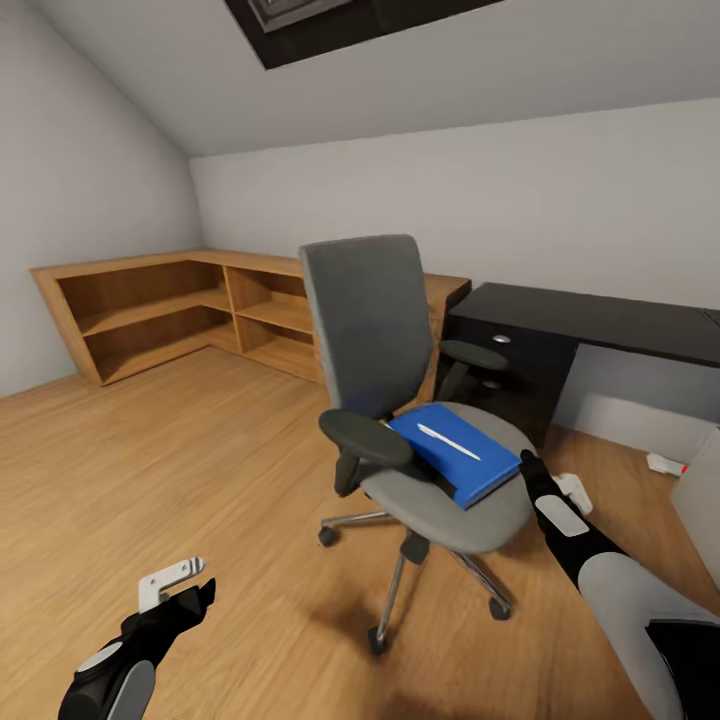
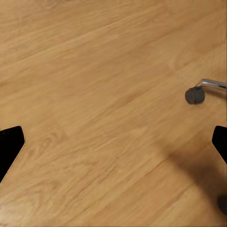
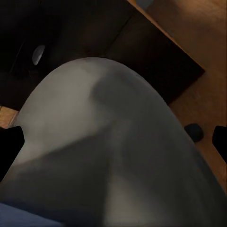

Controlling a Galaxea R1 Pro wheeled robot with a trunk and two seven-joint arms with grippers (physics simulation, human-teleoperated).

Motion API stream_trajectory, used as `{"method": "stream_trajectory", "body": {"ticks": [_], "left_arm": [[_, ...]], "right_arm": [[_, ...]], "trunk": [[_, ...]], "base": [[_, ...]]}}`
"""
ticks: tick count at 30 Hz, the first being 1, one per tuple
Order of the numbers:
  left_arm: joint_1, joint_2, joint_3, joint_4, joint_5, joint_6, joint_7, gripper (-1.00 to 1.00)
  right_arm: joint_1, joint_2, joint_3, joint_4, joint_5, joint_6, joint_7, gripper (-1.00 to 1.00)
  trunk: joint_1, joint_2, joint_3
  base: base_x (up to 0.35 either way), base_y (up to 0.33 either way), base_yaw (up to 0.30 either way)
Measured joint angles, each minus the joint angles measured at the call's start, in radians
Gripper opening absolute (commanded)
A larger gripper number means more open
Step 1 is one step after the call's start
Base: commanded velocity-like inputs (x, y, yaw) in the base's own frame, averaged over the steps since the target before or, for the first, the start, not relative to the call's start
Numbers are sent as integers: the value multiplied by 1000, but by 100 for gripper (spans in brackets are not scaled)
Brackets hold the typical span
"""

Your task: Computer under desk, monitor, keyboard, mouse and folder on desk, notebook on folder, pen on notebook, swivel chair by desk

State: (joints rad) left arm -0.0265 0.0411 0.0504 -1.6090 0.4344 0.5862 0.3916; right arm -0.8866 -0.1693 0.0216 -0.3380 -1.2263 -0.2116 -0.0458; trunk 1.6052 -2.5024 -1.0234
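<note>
The swivel chair stands mid-room on the wood floor, its grey seat facing me. On the seat lies the blue folder with the white pen on top. The black desk with silver-knobbed drawers stands behind the chair. My right gripper is open at the seat's edge, by the folder's right corner. My left gripper hangs open low over bare floor. A pale grey box, maybe the computer, shows at the right edge. Monitor, keyboard, mouse and notebook are out of view.
Low wooden open shelving runs along the back left walls. The chair's chrome base and castors spread under the seat; one castor is near my left gripper. A small white and red object lies by the desk.
</note>
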Motion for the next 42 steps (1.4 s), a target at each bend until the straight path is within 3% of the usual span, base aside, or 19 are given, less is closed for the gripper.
{"method": "stream_trajectory", "body": {"ticks": [22, 34, 42], "left_arm": [[0, 0, -32, 10, 0, 2, 0, 100], [-1, 0, -47, 20, 0, 0, 0, 100], [-1, 0, -48, 21, 0, 1, 0, 100]], "right_arm": [[0, -2, 1, 0, -2, -1, 0, 100], [0, 5, 7, -2, -4, 0, 21, 100], [0, 13, 7, -3, -3, -2, 29, 100]], "trunk": [[0, 0, 0], [0, 0, 0], [1, 0, 0]], "base": [[83, 0, 272], [65, 0, 28], [-260, 0, 0]]}}
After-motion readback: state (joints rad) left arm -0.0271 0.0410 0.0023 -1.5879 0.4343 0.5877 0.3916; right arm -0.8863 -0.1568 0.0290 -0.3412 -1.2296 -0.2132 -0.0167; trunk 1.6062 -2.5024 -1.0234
